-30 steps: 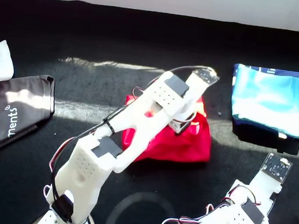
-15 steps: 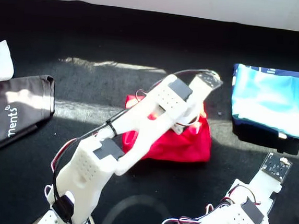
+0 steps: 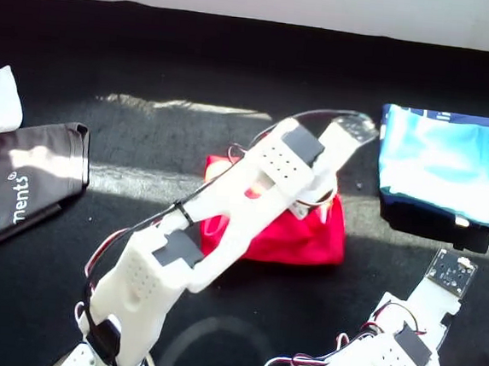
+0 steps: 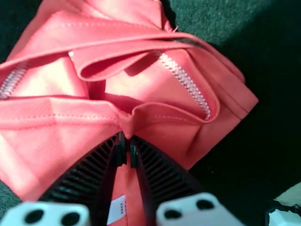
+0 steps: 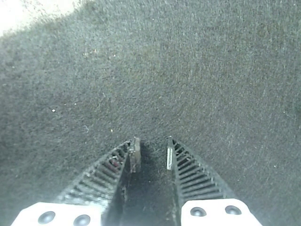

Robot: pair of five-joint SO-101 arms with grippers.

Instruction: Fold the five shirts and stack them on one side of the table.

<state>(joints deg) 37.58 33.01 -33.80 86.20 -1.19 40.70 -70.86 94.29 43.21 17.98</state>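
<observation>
pinching just a thin ridge of the red shirt (image 4: 188,108) mid-table, jaws clamped on cloth, the left gripper (image 4: 125,143) could slip off, or a tug could spill the loose folds (they gape open). the right gripper (image 5: 150,154) hangs over bare table (image 5: 211,70), jaws narrowly apart.

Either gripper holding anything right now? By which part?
Left gripper is shut on the crumpled red fabric shirt, pinching a folded edge near its middle. Right gripper is open, holding nothing.
</observation>
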